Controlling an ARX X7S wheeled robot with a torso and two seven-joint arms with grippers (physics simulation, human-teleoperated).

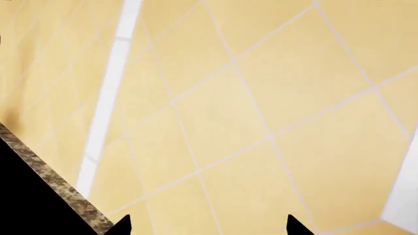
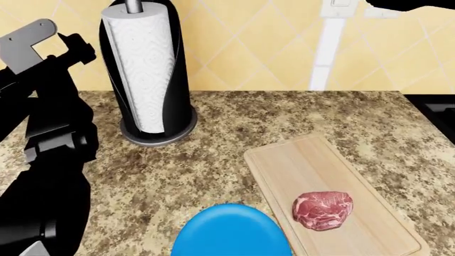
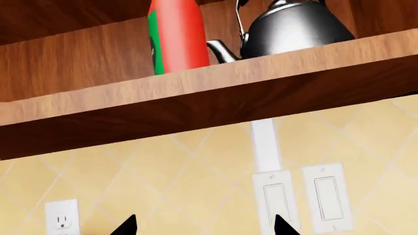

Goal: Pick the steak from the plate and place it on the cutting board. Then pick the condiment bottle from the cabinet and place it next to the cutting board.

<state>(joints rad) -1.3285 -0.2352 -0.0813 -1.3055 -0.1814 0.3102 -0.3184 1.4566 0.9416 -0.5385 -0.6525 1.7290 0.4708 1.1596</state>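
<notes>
The steak, pinkish-red with white marbling, lies on the pale wooden cutting board. The blue plate sits bare at the counter's front edge, touching the board's left side. In the right wrist view, the red condiment bottle with a green label stands on the wooden cabinet shelf; its cap is out of frame. My right gripper is open below the shelf, facing the tiled wall, nothing between its fingertips. My left gripper is open too, facing the wall tiles, empty.
A black paper-towel holder stands at the counter's back left. A steel kettle sits beside the bottle on the shelf. Light switches and an outlet are on the wall. My left arm fills the left side.
</notes>
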